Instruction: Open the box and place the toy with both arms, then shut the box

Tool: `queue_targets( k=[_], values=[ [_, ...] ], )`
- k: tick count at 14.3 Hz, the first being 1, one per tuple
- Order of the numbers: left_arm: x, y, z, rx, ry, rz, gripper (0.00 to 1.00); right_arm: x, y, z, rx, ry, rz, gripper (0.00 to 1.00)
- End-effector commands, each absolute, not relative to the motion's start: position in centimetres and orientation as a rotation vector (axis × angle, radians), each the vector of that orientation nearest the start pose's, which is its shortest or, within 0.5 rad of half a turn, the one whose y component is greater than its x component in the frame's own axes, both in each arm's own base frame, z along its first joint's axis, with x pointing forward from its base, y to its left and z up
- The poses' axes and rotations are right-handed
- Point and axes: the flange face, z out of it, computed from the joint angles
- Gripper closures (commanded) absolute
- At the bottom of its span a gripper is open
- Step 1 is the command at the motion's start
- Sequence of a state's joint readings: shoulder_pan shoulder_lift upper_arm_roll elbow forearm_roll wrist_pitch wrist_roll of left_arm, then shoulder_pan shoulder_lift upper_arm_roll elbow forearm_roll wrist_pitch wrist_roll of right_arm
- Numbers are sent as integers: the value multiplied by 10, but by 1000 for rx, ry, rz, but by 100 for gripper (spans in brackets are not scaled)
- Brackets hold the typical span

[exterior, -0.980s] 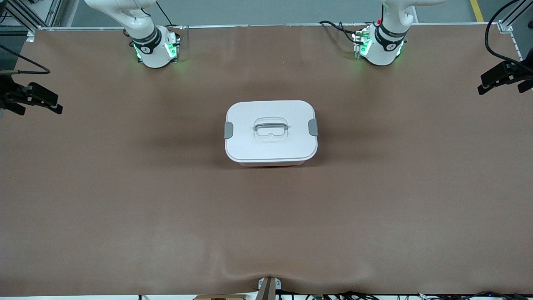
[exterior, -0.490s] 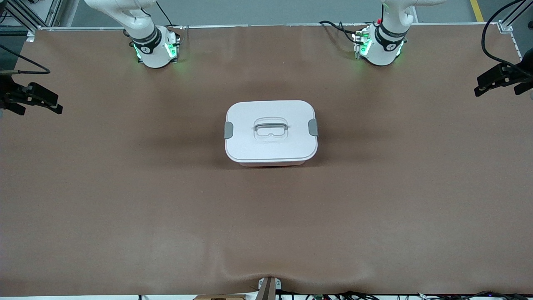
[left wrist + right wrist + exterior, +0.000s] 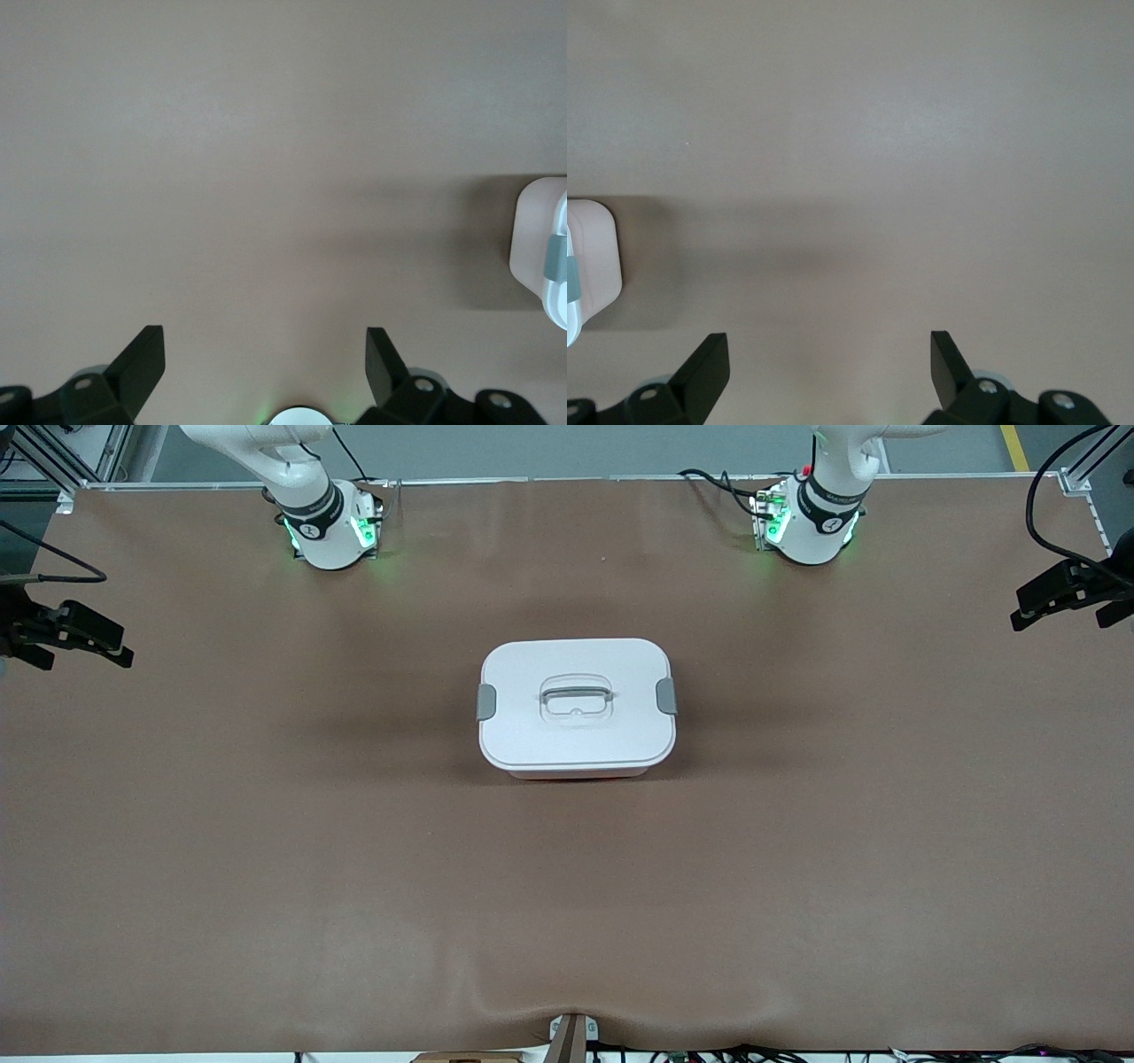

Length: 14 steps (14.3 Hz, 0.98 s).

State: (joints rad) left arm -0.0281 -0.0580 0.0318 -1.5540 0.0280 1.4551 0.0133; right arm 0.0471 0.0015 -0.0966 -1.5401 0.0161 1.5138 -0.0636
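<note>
Nearest the front camera lies a broad stretch of bare brown worktop (image 3: 567, 903), its covering slightly rippled at the near edge. Farther in, about midway along the worktop, sits the box (image 3: 577, 707): its flat white lid (image 3: 620, 735) is on, a grey clip (image 3: 486, 701) at the end toward the right arm and another grey clip (image 3: 666, 695) at the end toward the left arm, with the recessed clear handle (image 3: 576, 696) in the middle of the lid (a thin band of pink tub shows under the lid's near edge).

The left gripper (image 3: 1063, 592) hangs over the left arm's end of the worktop, well apart from the box, jaws spread wide and holding nothing. The right gripper (image 3: 75, 636) hangs over the right arm's end, jaws likewise spread and empty. Each wrist view shows bare worktop between its own gripper's fingers, with one clipped end of the box at the frame's edge.

Farthest off, the two arm bases stand along the worktop's edge, green lights glowing on each.
</note>
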Motion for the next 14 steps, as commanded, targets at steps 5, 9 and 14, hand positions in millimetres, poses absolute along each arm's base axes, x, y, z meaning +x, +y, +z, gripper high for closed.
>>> queue_targets(
  k=[5, 9, 14],
  values=[
    [529, -7, 659, -3129, 44, 55, 0, 548, -27, 635, -3109, 7, 43, 0],
    [529, -10, 660, -3130, 49, 55, 0, 549, -24, 633, -3109, 0, 50, 0],
    [528, -12, 660, -3130, 53, 55, 0, 548, -24, 632, -3109, 0, 55, 0]
  ],
)
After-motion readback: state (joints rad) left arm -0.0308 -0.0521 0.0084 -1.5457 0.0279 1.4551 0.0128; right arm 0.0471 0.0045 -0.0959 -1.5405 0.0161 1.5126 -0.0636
